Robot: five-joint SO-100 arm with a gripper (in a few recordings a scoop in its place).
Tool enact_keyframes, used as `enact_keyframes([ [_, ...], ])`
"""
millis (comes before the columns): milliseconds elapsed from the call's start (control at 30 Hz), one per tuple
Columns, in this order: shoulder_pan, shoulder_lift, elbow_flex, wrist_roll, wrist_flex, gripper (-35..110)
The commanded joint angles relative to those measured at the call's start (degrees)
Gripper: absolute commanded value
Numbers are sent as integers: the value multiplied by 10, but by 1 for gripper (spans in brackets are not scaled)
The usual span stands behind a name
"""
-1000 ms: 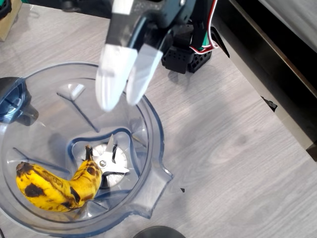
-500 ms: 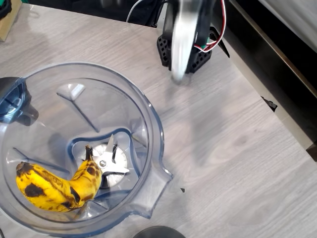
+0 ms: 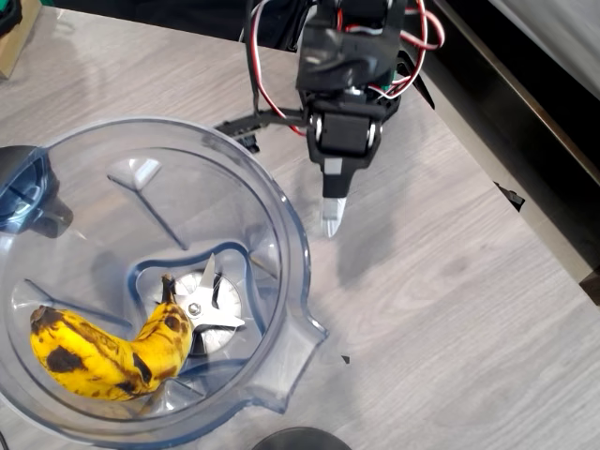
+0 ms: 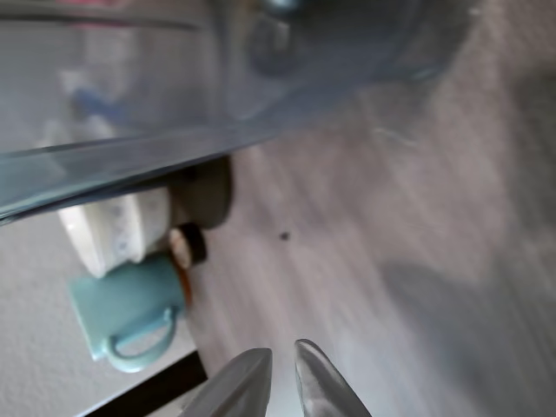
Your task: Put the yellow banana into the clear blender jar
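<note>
We see the banana lying at the jar's bottom beside the blade. Our gripper hangs over the table, fingers nearly closed, empty.

Overhead looks straight down; wrist skims low (both share table).

Wrist view: jar wall above, fingertips below

The blurred bluish jar filled the top; the gripper showed two pale tips nearly touching at the bottom edge, over grey wood-grain table; at left stood a teal mug, a white container above it, and a small dark-rimmed object beside.
</note>
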Motion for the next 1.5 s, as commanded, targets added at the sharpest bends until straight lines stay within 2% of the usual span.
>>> enact_keyframes([
  [0, 4, 44, 52, -6, 10, 0],
  [267, 8, 44, 152, -7, -13, 0],
  [433, 7, 44, 156, 3, 29, 0],
  [533, 4, 44, 156, 8, 105, 0],
  [1467, 7, 44, 157, 4, 105, 0],
])
